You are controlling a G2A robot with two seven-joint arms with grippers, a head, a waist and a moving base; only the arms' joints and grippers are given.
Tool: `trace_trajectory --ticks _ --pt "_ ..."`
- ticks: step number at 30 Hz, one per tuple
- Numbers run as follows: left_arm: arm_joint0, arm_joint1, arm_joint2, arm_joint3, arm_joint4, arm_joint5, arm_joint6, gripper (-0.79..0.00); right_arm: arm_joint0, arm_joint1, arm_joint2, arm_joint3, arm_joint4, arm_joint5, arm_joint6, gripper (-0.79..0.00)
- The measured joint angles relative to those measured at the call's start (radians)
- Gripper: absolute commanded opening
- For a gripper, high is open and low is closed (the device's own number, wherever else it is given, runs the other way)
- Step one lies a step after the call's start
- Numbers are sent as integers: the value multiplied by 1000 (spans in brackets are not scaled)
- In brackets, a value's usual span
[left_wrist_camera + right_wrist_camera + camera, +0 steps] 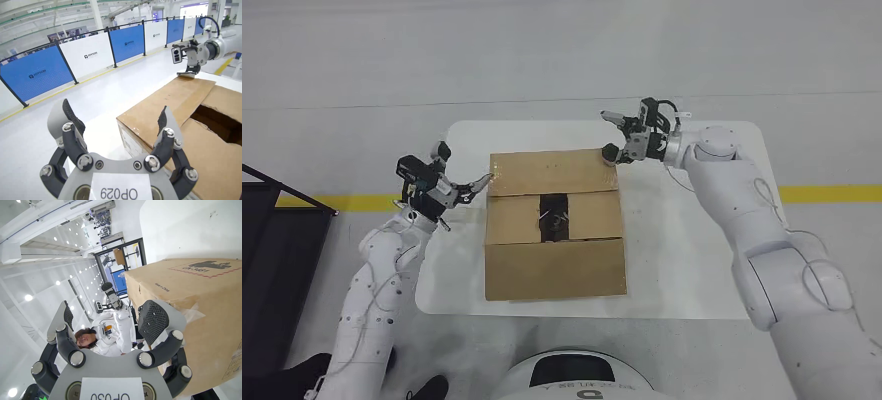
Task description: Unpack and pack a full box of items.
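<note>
A brown cardboard box stands in the middle of the white table. Its flaps lie nearly flat, and a dark gap shows in the centre with something dark inside. My left gripper is open just beside the box's far left corner, with one fingertip over the flap edge. My right gripper is open at the far right corner, with one pad against the box and the other finger off to the side. From the left wrist view, the right gripper rests on the far flap's end.
Bare table surface lies to the right of the box and in a narrower strip to its left. A black frame stands on the floor left of the table. A yellow floor line runs behind it.
</note>
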Motion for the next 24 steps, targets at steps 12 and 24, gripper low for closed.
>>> trace_trajectory --ticks 12,24 --pt "-63 -7 102 33 130 125 -153 0 -58 26 12 -179 -53 -55 41 0" --pt "-68 -7 112 43 126 125 -147 0 -95 36 29 -330 -15 -52 121 0"
